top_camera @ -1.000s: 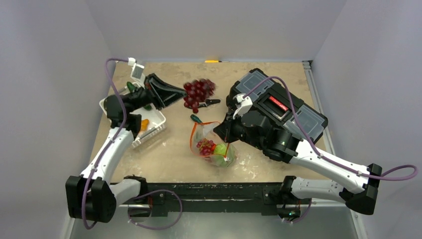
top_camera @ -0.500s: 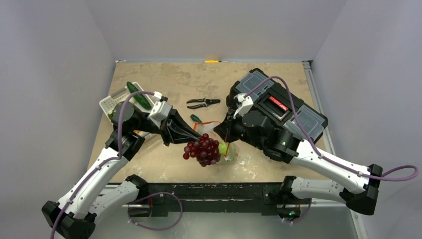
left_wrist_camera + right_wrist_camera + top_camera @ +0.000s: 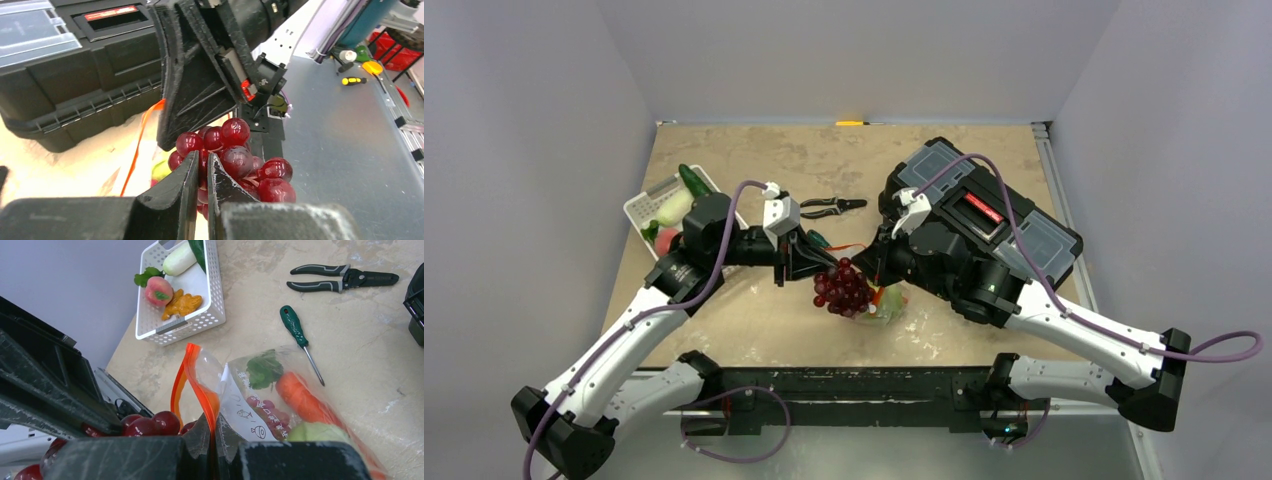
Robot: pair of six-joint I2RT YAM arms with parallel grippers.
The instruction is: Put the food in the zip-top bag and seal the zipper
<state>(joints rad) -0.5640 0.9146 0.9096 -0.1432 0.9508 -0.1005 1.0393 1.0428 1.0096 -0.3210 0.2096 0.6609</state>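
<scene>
My left gripper (image 3: 812, 268) is shut on the dark red grape bunch (image 3: 845, 288) and holds it at the mouth of the clear zip-top bag (image 3: 280, 390). In the left wrist view the fingers (image 3: 202, 160) pinch the bunch (image 3: 237, 160) by its stem side. My right gripper (image 3: 215, 432) is shut on the orange-red zipper strip (image 3: 200, 385) and holds the mouth up and open. The bag holds a carrot (image 3: 300, 397), a green cabbage (image 3: 315, 432) and a smaller grape bunch (image 3: 260, 405). The peach (image 3: 157, 292) and cucumber (image 3: 200, 247) lie in the basket.
The white slotted basket (image 3: 646, 207) stands at the left. Black-handled pliers (image 3: 832, 206) and a green-handled screwdriver (image 3: 295, 325) lie behind the bag. A large black toolbox (image 3: 984, 215) fills the right back, close behind my right wrist.
My left arm carried the grape bunch from the back centre down to the bag's mouth, then a little right and back. My right gripper has held the zipper strip still.
</scene>
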